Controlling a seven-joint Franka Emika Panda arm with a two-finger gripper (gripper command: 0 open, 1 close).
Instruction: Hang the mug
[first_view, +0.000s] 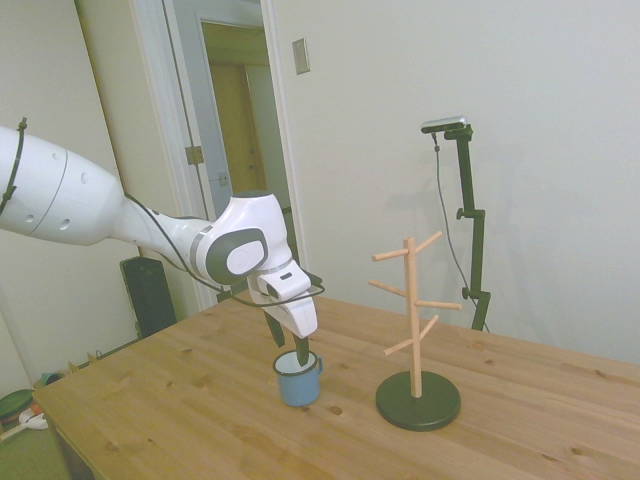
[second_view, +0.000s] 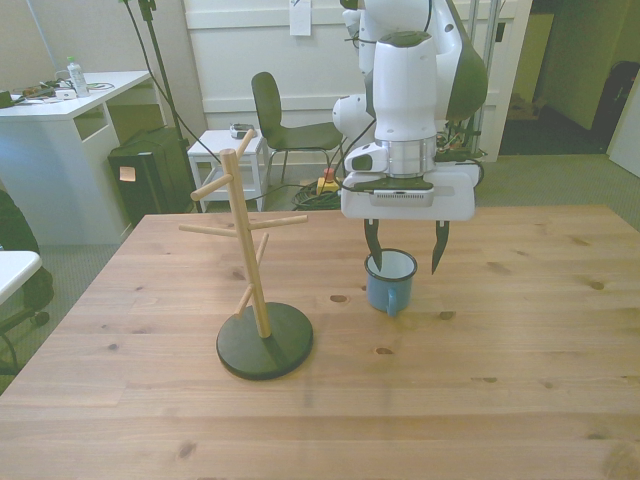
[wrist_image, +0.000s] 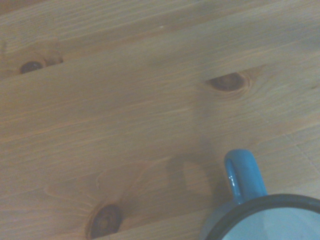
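The light-blue enamel mug (second_view: 390, 284) stands upright near the table's middle, its handle (wrist_image: 244, 177) turned away from the robot. My gripper (second_view: 405, 262) hangs open right over it. One finger (second_view: 373, 250) reaches down at the mug's white inside, and the other sits outside the rim on the front view's right. The side view shows the mug (first_view: 298, 381) with a dark finger (first_view: 302, 350) dipping to its rim. The wooden peg stand (second_view: 262, 262) on its dark round base (second_view: 265, 342) rises on the front view's left, apart from the mug. Nothing hangs on the peg stand (first_view: 413, 322).
Wooden table (second_view: 500, 380) with bare boards around the mug and stand. Behind the table are a dark chair (second_view: 275, 115), a white desk (second_view: 60, 105) and a black box (second_view: 150, 170).
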